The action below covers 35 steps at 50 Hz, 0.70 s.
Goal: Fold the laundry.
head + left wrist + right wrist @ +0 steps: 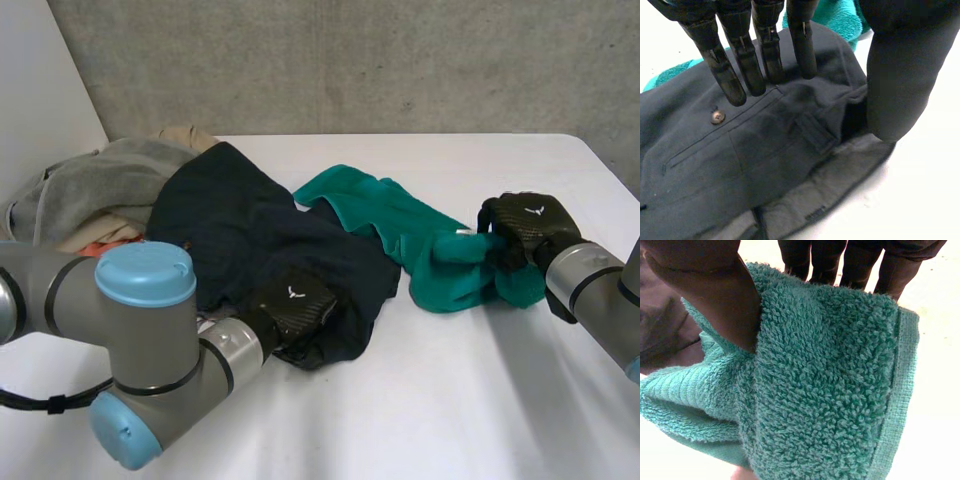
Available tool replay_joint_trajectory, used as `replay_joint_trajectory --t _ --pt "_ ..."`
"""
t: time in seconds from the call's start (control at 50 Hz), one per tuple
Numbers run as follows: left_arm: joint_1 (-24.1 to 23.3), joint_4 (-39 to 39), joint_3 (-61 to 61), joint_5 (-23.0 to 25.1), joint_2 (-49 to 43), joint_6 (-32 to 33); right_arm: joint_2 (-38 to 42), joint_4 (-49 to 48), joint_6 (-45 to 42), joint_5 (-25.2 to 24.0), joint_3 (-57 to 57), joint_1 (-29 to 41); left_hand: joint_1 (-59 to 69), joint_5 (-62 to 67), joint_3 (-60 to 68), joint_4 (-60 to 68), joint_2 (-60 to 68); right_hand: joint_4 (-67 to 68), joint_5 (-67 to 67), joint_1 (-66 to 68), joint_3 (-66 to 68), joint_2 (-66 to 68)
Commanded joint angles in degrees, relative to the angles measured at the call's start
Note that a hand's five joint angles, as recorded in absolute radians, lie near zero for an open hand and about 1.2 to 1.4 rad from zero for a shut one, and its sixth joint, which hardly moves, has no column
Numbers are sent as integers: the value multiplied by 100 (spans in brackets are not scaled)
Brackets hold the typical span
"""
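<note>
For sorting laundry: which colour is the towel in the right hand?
Plain teal green; the towel shows best in the right wrist view.

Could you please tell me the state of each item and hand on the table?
green towel: bunched, unfolded, one end pinched.
dark garment: rumpled, unfolded.
laundry pile: heaped, unfolded.
left hand: open, straight fingers over the dark garment.
right hand: shut on the green towel, thumb against fingers.

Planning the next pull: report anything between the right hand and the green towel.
Nothing does: the right hand pinches the green towel at one end. The towel's far end lies against the dark trousers under the left hand.
</note>
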Motion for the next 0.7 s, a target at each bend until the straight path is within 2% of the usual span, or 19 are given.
replay_joint_trajectory --t 0.02,0.1,0.2,0.26,0.32,0.34,0.4,0.42,0.48,0.5,0.64,0.7 --pt "1 83 255 6 -311 -8 -33 -7 -7 -15 55 17 790 827 830 820 833 1159 1516 2023 1256 1353" --pt "-17 -31 334 15 -452 9 -42 -24 -7 -6 64 8 1479 1516 1519 1509 1522 1159 1516 2023 1256 1353" --pt "-25 -146 457 -55 -558 62 -51 -42 -24 -14 55 -9 4887 4923 4927 4917 4930 1159 1516 2023 1256 1353" --pt "10 -137 554 -187 -540 106 -51 -33 -24 -15 47 -27 4894 4931 4934 4924 4937 1159 1516 2023 1256 1353" --pt "229 -67 782 -669 -409 202 -68 -42 -15 -15 38 -36 4894 4931 4934 4924 4937 1159 1516 2023 1256 1353" --pt "430 29 956 -1001 -295 203 -94 -42 -15 -23 38 -44 4894 4931 4934 4924 4937 1159 1516 2023 1256 1353" --pt "835 275 1273 -1513 -162 176 -130 -42 -15 -32 38 -27 4894 4931 4934 4924 4937 1159 1516 2023 1256 1353" --pt "1149 476 1518 -1793 -92 141 -156 -33 -15 -32 38 -18 4894 4931 4934 4924 4937 1159 1516 2023 1256 1353" --pt "1652 767 1941 -2102 -13 62 -191 -42 11 -41 38 -9 4894 4931 4934 4924 4937 1159 1516 2023 1256 1353" --pt "1975 925 2256 -2251 13 -8 -209 -42 11 -50 47 -1 4894 4931 4934 4924 4937 1159 1516 2023 1256 1353" --pt "3172 1005 3741 -2683 -292 -289 -226 -33 11 -50 73 61 4894 4931 4934 4924 4937 1159 1516 2023 1256 1353" --pt "3428 962 4217 -2780 -574 -263 -226 -33 -6 -50 99 96 4894 4931 4934 4924 4937 1159 1516 2023 1256 1353"
